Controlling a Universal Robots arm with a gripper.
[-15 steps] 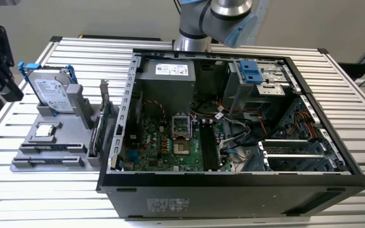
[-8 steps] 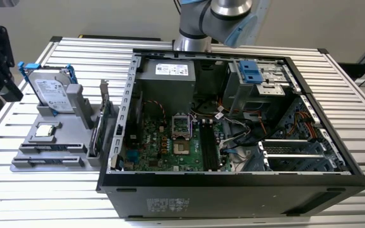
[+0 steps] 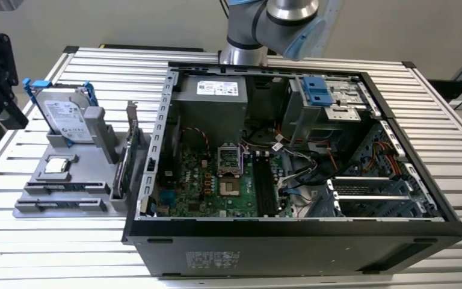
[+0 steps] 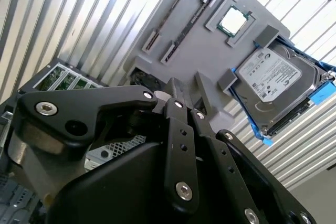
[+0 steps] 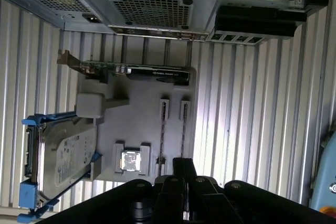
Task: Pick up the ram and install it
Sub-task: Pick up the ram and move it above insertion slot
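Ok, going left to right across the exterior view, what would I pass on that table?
You'd pass the hard drive in its blue frame → expansion card → green motherboard → black memory slots → perforated metal drive cage.

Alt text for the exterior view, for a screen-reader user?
An open computer case lies on a slatted metal table, circuit board exposed, with a robot arm behind it. On the exterior view's left, a grey holder carries a hard drive in a blue frame, a processor chip, an upright expansion card and the ram.
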